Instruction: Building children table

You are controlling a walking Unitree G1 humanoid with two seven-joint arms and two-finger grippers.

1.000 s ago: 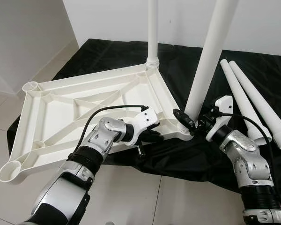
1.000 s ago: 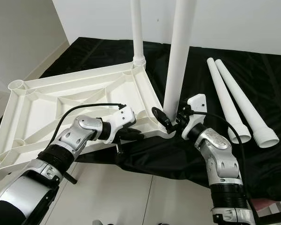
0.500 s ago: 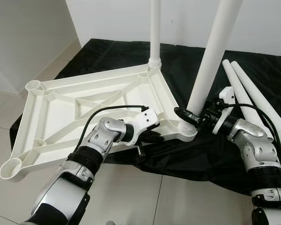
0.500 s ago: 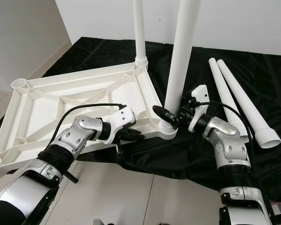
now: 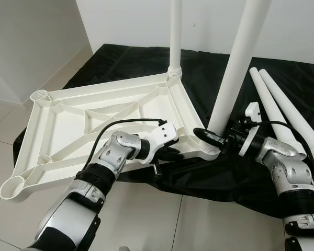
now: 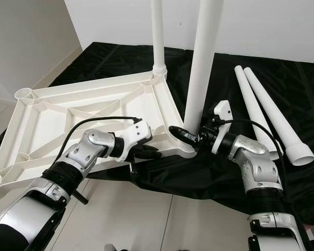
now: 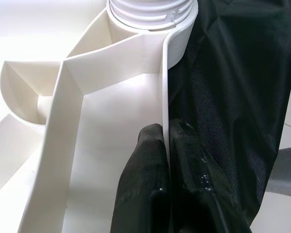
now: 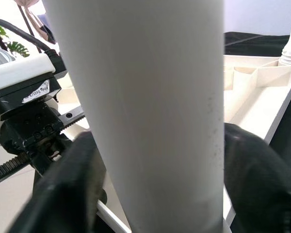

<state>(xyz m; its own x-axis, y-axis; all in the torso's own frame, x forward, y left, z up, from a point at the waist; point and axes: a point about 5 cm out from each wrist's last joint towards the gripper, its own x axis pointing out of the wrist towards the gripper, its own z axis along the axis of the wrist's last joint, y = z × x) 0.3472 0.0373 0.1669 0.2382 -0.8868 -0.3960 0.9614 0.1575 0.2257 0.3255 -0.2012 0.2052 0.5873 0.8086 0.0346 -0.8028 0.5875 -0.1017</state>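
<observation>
A black cloth (image 5: 146, 63) covers a work table across the upper and right part of the frame, over pale floor tiles (image 5: 146, 219) that run along the bottom. On the cloth, at centre left, the white table top (image 5: 83, 125) lies upside down, ribbed underside facing up, with open round sockets at its left corners. Two white legs stand upright in its right-hand corners: the far leg (image 5: 175, 31) at upper centre, and the near leg (image 5: 235, 63), which is thicker in the frame and leans slightly to the right. Two spare legs (image 5: 282, 112) lie side by side on the cloth at the right edge, apart from the table top.

The left gripper (image 5: 172, 153), at lower centre, is clamped on the near rim of the table top; the left wrist view shows one black finger (image 7: 140, 184) on each face of the thin rim wall.

The right gripper (image 5: 212, 139) sits at the base of the near leg, just above its socket. The right wrist view shows a black finger on each side of the leg, apparently in contact, though blur at that range prevents confirming a firm clamp.
</observation>
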